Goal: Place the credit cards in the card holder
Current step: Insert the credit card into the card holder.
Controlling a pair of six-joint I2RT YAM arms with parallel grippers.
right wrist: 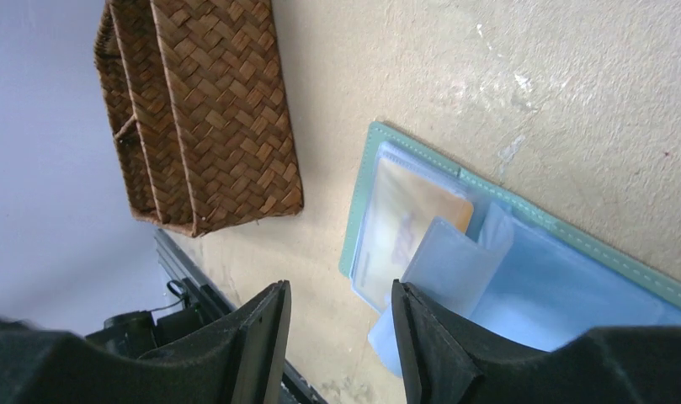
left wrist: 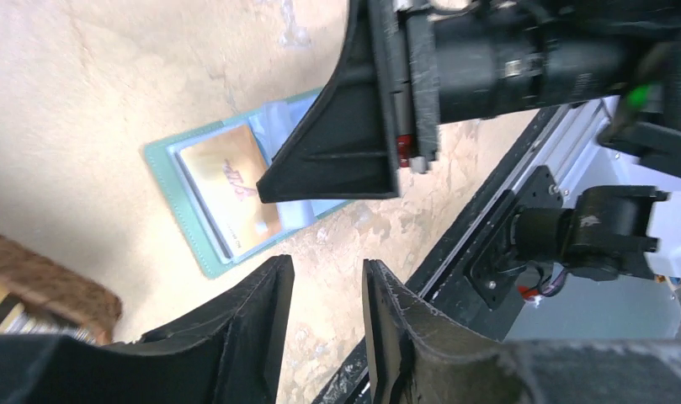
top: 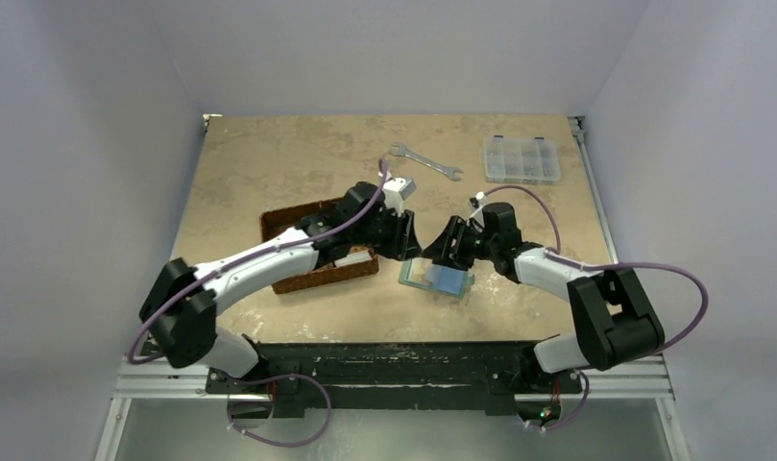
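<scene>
The grey-green card holder [top: 435, 278] lies open on the tabletop [top: 269, 163], with an orange-yellow credit card [left wrist: 231, 189] tucked in one clear pocket. My left claw [left wrist: 327, 265] and right claw [right wrist: 338, 290] hang close above it, both partly open and empty. A brown woven basket [top: 327, 277] sits just left of the holder.

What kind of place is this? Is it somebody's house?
Probably not a house; it looks like a robot test bench. A left arm and a right arm are bolted to the table edge, plain white walls box it in, and a wrench lies on top.
</scene>
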